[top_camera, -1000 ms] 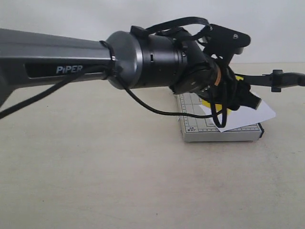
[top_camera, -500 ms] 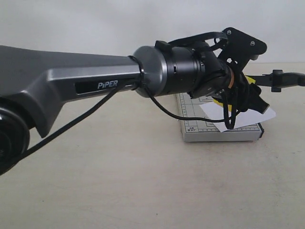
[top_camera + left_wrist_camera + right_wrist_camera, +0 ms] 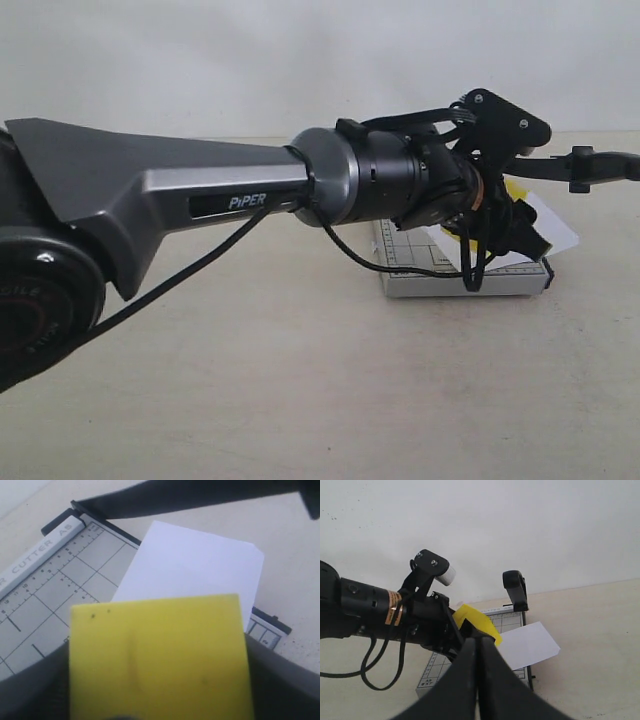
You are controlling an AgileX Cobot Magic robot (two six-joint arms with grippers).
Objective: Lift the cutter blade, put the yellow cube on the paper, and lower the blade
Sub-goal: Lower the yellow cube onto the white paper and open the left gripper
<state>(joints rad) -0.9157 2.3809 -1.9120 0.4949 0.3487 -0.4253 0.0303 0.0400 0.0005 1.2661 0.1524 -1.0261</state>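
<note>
My left gripper (image 3: pixel 508 215) is shut on the yellow cube (image 3: pixel 517 190) and holds it just above the paper (image 3: pixel 556 232). In the left wrist view the yellow cube (image 3: pixel 160 655) fills the gripper (image 3: pixel 160 685), over the near edge of the paper (image 3: pixel 200 565) and the grey gridded base (image 3: pixel 65 580). The cutter blade (image 3: pixel 600 165) stands raised off the base (image 3: pixel 470 284). It crosses the far side as a dark bar (image 3: pixel 200 495). My right gripper (image 3: pixel 480 642) is shut and empty, short of the raised blade (image 3: pixel 516 587), cube (image 3: pixel 475 620) and paper (image 3: pixel 527 645).
The left arm's grey forearm (image 3: pixel 200 200) spans the left and middle of the exterior view, and a black cable loop (image 3: pixel 470 270) hangs from its wrist over the base. The cutter sits on a tan tabletop (image 3: pixel 300 380) before a white wall (image 3: pixel 300 60).
The left arm has reached further right and slightly down, carrying the yellow cube from the base's middle toward the paper's side. The raised blade has not moved.
</note>
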